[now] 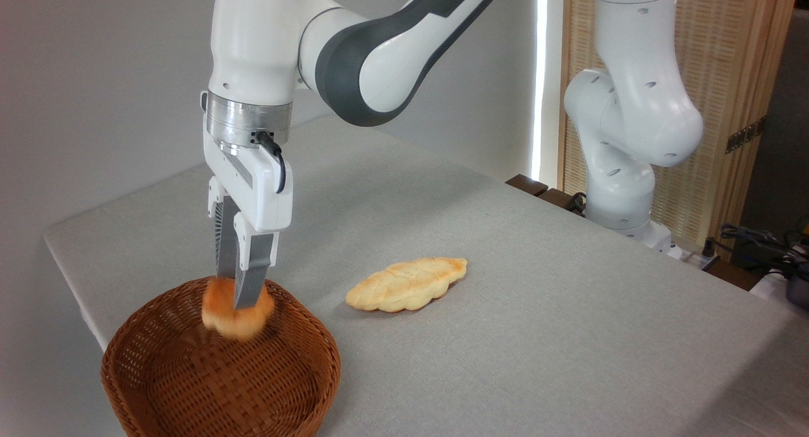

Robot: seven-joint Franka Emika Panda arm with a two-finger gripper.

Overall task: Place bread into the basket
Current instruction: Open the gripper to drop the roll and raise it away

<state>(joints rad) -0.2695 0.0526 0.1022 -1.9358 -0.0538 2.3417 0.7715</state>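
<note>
In the lower left of the frame, the white arm's two-finger pincer (239, 295) points down at a slant over the round, reddish-brown woven wicker basket (265, 386). Its grey fingers (251, 276) stand close together, and their tips overlap the top of the small, lumpy orange-golden bun (235, 318). The bun is blurred in the picture, so I cannot tell whether the fingers have hold of it or have let it go. The bun sits within the outline of the basket, near the far rim and above the woven floor; whether it touches the weave cannot be made out.

The basket rests on the pale grey cloth-covered bench (537, 336) at its near left corner. To the right of the basket, near the middle of the frame and clear of it, a longer pale-yellow leaf-shaped braided loaf (406, 284) lies flat on the bench, its long axis rising slightly toward the right.

At the upper right, the arm's white base column (626, 133) stands beyond the far edge of the bench, in front of a light wooden slatted screen (733, 64).
</note>
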